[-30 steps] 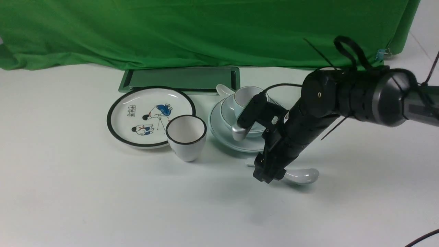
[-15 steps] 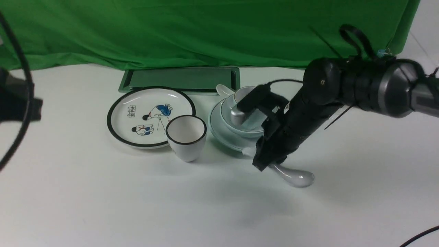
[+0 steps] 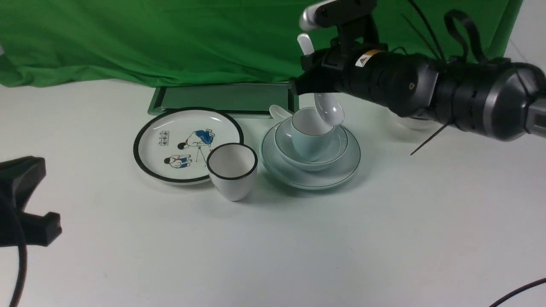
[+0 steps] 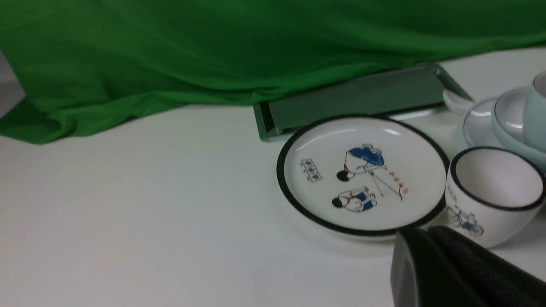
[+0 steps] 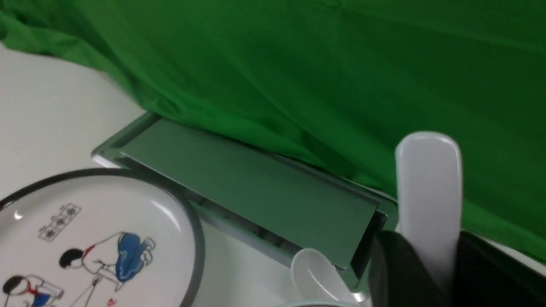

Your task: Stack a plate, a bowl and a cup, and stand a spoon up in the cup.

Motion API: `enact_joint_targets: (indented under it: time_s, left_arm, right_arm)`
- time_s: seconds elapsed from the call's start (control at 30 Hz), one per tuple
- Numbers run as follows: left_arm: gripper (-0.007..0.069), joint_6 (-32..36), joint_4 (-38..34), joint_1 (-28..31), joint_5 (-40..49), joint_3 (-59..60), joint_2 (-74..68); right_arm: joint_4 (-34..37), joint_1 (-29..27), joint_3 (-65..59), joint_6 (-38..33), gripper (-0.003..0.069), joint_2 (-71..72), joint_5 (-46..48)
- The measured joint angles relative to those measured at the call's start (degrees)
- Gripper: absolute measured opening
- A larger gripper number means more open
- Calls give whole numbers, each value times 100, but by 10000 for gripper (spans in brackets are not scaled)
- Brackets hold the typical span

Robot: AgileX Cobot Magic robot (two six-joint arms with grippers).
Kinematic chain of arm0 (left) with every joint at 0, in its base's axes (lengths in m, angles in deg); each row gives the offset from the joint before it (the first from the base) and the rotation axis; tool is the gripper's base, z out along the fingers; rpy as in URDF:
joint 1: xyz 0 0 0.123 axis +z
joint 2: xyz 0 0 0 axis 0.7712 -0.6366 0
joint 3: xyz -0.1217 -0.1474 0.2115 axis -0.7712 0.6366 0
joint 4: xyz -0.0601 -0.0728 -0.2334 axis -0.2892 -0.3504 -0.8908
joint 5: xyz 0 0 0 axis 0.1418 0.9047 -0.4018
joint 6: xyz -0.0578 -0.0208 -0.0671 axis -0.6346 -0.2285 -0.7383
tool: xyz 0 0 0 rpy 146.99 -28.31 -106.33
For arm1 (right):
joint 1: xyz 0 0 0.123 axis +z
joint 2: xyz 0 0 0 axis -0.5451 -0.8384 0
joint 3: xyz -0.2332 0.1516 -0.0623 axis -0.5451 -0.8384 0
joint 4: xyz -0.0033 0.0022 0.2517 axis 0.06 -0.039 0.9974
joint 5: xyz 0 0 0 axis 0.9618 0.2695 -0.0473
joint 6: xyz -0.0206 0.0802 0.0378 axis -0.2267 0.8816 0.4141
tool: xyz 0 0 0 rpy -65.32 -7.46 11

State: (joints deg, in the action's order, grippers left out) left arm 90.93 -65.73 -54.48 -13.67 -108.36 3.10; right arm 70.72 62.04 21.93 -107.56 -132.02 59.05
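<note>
The pale blue-green plate (image 3: 310,178) carries the bowl (image 3: 339,147), and the cup (image 3: 308,143) stands in the bowl. My right gripper (image 3: 315,72) is above the stack, shut on the handle of the white spoon (image 3: 329,108). The spoon hangs nearly upright, scoop down at the cup's far rim; contact cannot be judged. In the right wrist view the spoon handle (image 5: 428,187) rises between the two dark fingers of the right gripper (image 5: 431,264). My left gripper (image 4: 420,241) is shut and empty, well above the table's front left, short of the black-rimmed cup.
A black-rimmed plate with cartoon figures (image 3: 187,143) lies left of the stack, with a black-rimmed white cup (image 3: 232,170) in front of it. A flat green tray (image 3: 224,98) and another white spoon (image 3: 279,111) lie behind. Green cloth closes off the back.
My right gripper shut on the spoon lying on the table, lifted it and carried it back and up over the cup. The left arm moved lower at the left edge.
</note>
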Motion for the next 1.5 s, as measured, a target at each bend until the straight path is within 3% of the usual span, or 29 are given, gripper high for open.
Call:
enact_joint_targets:
  time_s: [0.57,0.67,0.83,0.93,1.07,1.17,1.2,1.23,1.37,1.5]
  left_arm:
    - [-36,0,-79,0,-144,2,0]
    - [-36,0,-79,0,-144,2,0]
    - [-31,0,-79,0,-192,2,0]
    - [-31,0,-79,0,-216,2,0]
    - [-31,0,-79,0,-225,2,0]
    - [-31,0,-79,0,-225,2,0]
    - [-31,0,-79,0,-225,2,0]
    - [-31,0,-79,0,-225,2,0]
    - [-31,0,-79,0,-230,6,0]
    - [-31,0,28,0,-230,6,0]
  right_arm:
    - [0,0,578,196,162,-744,-346]
    - [0,0,593,196,196,-871,-316]
    - [0,0,593,177,312,-843,-84]
    - [0,0,593,-48,316,-562,480]
    - [-156,-6,593,-737,242,235,1716]
    - [-1084,-39,593,-917,85,1524,3104]
    - [-1152,-45,593,-899,76,1605,3104]
    - [-1648,-62,599,-762,35,2159,3646]
    - [-3110,-86,403,361,9,3878,4400]
    - [-3571,-111,-343,999,8,5196,4580]
